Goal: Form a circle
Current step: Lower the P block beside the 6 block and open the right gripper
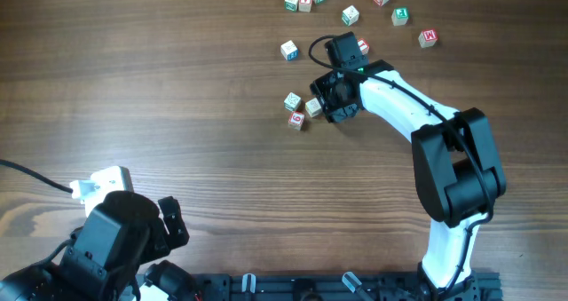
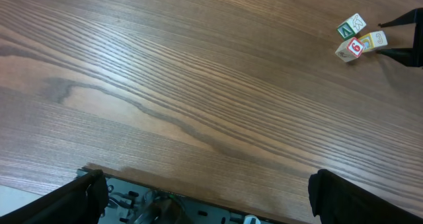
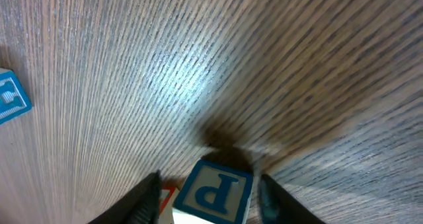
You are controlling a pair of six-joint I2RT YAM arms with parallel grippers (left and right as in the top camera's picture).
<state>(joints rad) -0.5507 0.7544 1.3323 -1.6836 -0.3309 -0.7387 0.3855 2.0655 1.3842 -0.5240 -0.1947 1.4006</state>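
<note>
- Clump (image 1: 300,110) of three cubes lies just toward 12 o'clock from table (image 1: 177,88) centre
- Right gripper (image 1: 321,104) at its 3 o'clock side, jaws half-wide astride P cube (image 3: 215,192); grip cannot be told
- Left gripper (image 2: 208,184) spread wide, at table's 7 o'clock

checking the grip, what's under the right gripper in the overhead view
Overhead, a cube shows at the right gripper's fingertips. The wrist view shows a blue P cube between its fingers, a red-marked cube beside it. Whether the fingers touch the P cube is unclear.
</note>
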